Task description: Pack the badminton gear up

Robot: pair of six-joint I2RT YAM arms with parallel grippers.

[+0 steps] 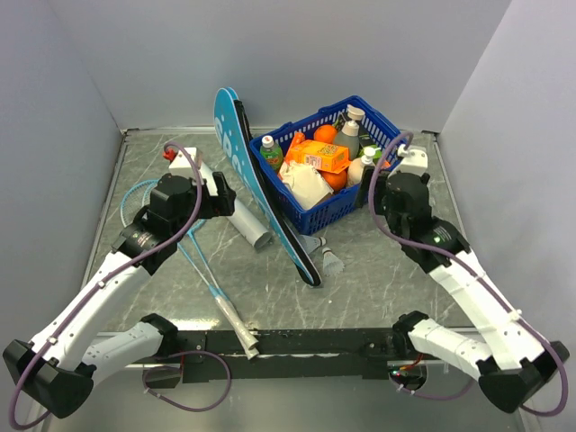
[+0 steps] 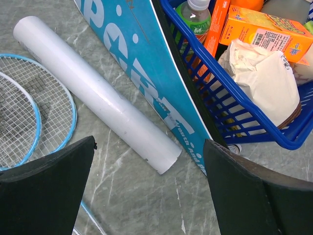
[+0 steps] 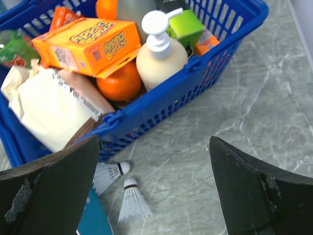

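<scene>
The teal bag (image 1: pixel 236 148) lettered SPORT stands on its long edge, leaning against the blue basket; it also shows as the teal bag (image 2: pixel 146 68) in the left wrist view. Two light-blue rackets (image 1: pixel 135 205) lie flat at the left, their heads overlapping (image 2: pixel 29 107), with the white handles (image 1: pixel 232 322) pointing toward the near edge. Two white shuttlecocks (image 3: pixel 110 175) (image 3: pixel 131 200) lie on the table in front of the basket, near the bag's tip (image 1: pixel 330 261). My left gripper (image 2: pixel 149 196) hangs open above the table beside a white tube. My right gripper (image 3: pixel 156 196) hangs open above the shuttlecocks, holding nothing.
The blue grocery basket (image 1: pixel 360 193) at the back centre holds bottles, an orange box, oranges and a paper package. A white tube (image 2: pixel 98 93) lies between the rackets and the bag. Grey walls enclose the table on three sides.
</scene>
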